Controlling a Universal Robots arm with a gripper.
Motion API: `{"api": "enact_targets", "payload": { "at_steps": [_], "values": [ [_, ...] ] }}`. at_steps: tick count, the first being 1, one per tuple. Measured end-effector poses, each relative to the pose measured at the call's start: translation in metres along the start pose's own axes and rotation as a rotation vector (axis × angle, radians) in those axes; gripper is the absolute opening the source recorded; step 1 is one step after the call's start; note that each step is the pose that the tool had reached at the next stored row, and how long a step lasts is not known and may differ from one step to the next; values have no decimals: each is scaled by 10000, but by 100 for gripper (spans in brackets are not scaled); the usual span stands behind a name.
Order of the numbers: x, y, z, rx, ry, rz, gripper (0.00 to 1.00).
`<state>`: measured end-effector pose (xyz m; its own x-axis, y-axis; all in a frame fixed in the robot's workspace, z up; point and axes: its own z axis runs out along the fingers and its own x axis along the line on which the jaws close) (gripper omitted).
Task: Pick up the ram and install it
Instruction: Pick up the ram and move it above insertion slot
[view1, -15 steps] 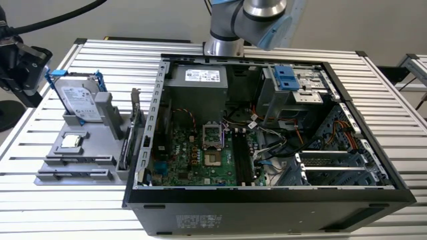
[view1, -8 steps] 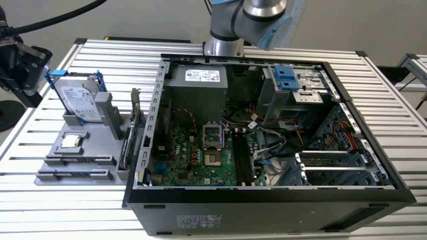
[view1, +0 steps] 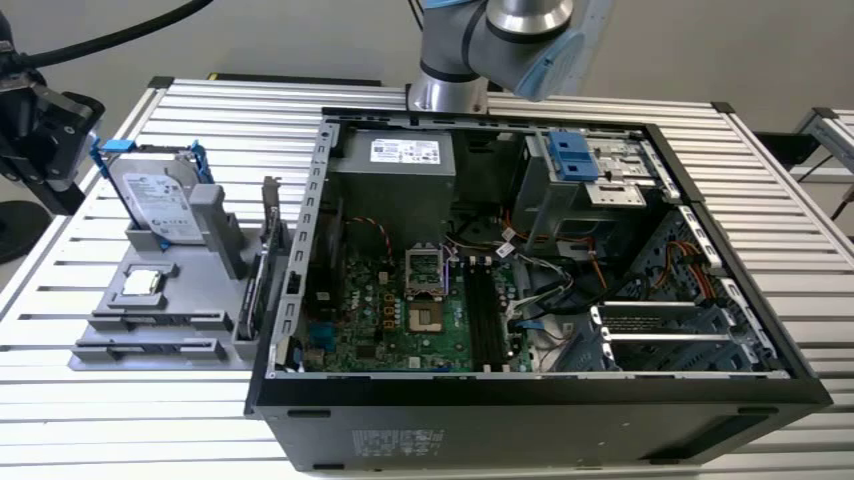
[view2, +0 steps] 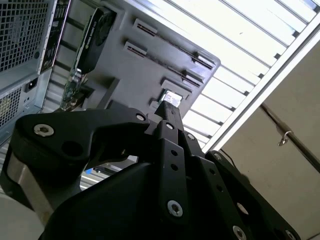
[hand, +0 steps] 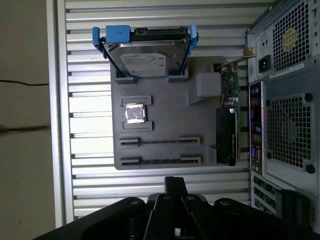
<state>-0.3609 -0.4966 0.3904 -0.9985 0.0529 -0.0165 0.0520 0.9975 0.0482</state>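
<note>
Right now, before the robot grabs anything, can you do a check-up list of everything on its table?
Surface: silver slatted metal table, carrying a grey plastic tray beside an open black computer case.
Job's things: ram, a thin dark circuit-board stick, on edge in a tray holder, not picked up.
Clutter: silver hard drive with blue rails, square silver chip, black card with metal bracket, all on the tray.
Gripper: black gripper above the table near the tray, looks shut, empty.
Cables: coloured wires inside the case; thick black cable at the exterior view's upper left.
Surroundings: second slatted table at the exterior view's right.
</note>
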Motion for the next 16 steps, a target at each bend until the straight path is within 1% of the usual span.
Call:
{"api": "enact_targets", "payload": {
  "at_steps": [16],
  "values": [
    [0,0,0,0,5,-12,0]
  ]
}}
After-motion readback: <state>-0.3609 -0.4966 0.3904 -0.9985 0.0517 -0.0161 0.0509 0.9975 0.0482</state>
